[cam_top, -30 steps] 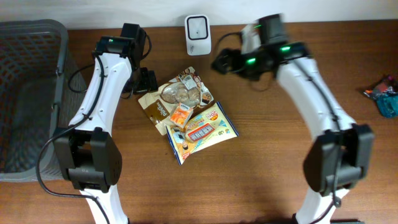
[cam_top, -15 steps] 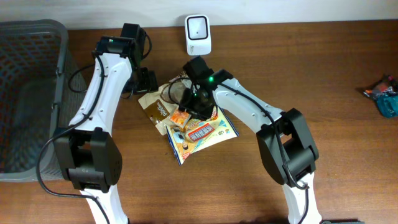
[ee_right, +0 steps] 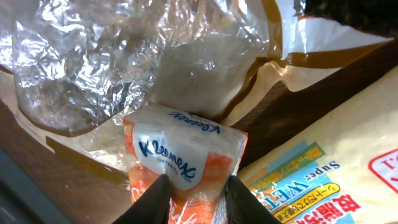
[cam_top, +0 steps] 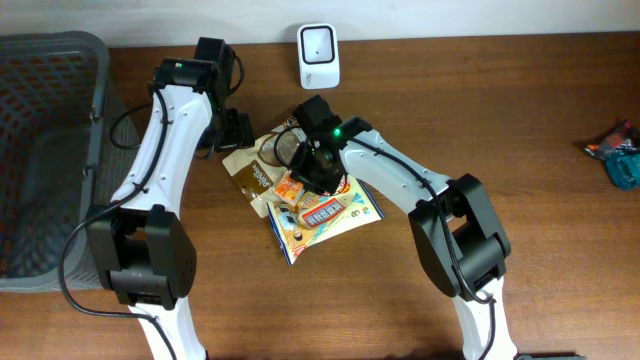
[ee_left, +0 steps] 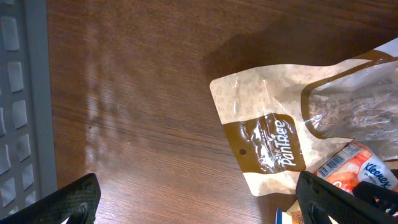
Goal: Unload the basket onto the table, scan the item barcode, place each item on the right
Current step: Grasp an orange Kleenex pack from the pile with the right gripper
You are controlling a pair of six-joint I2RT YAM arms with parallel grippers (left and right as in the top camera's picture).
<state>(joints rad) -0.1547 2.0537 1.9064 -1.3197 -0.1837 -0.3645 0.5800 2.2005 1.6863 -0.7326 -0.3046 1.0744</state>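
Orange-and-white plastic, that's the tissue pack, and the right pincer is still closing on it, one finger to each side with the wrapper between them. Across the way the left pincer hangs spread wide, holding nothing, above bare wood beside the brown snack bag. A grey mesh basket sits at the left edge of the tabletop; its contents I can't tell. The pack lies in the pile mid-tabletop, on the clear-windowed snack bag, just beside the yellow wipes packet, blue lettering up, apart from the white scanner at the far edge
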